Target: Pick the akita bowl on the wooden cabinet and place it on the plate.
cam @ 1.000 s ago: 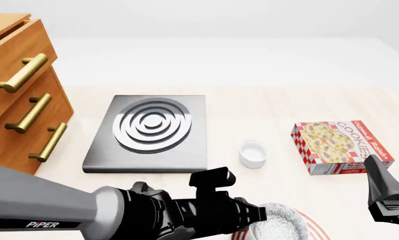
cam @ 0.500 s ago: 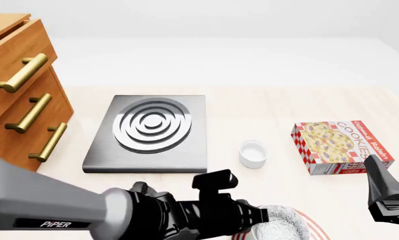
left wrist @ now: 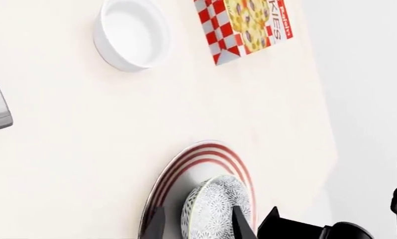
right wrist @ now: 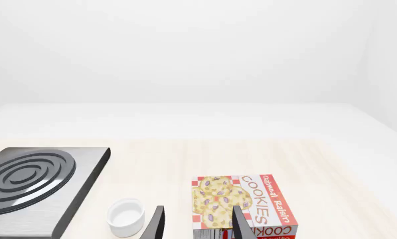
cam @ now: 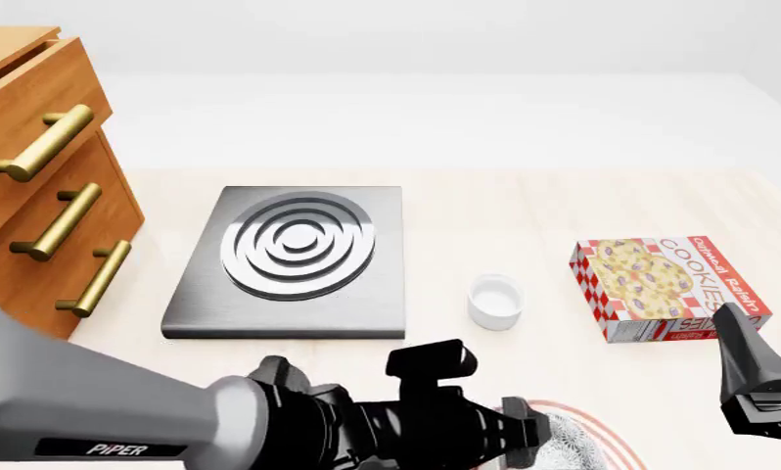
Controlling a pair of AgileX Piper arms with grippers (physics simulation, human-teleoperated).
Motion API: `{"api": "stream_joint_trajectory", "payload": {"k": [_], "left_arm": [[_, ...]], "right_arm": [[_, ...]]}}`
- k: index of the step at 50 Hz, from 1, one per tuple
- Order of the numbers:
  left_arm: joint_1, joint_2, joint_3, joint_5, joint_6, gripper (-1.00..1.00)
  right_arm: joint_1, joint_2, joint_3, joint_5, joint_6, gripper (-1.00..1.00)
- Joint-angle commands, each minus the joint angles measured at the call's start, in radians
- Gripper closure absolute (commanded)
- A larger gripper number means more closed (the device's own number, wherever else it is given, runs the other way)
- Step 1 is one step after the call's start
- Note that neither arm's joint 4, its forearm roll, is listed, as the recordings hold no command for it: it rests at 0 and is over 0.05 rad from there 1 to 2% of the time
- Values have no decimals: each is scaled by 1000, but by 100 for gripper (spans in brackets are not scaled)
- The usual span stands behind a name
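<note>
We see the left gripper with its fingers open around the rim of the bowl, tilted over the plate. The right gripper hangs parted, empty.

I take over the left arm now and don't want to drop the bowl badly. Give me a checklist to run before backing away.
1. akita bowl between the left gripper fingers: ok, a finger shows on each side.
2. Bowl over the plate: ok, it lies inside the red rings.
3. Bowl resting on the plate: cannot tell, contact is hidden.
4. Bowl level: not ok, it looks tilted in the left wrist view.
5. White cup and cookie box clear of the plate: ok.
6. Right gripper out of the way: ok, open and holding nothing, off to the right.
</note>
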Motion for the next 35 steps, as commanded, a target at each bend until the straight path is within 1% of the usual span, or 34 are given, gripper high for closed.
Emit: {"api": "stream_joint_trajectory", "payload": {"k": [1, 10, 21, 27, 35], "left_arm": [[-27, -29, -1, 9, 15, -100], [-26, -48, 9, 12, 27, -100], [-11, -87, 9, 42, 51, -100], [-3, -123, 9, 70, 73, -100], [8, -208, 12, 126, 109, -100]], "right_arm": [[0, 0, 0, 0, 0, -100], [0, 0, 0, 0, 0, -100], [0, 0, 0, 0, 0, -100], [0, 0, 0, 0, 0, -100], [0, 0, 0, 0, 0, -100]]}}
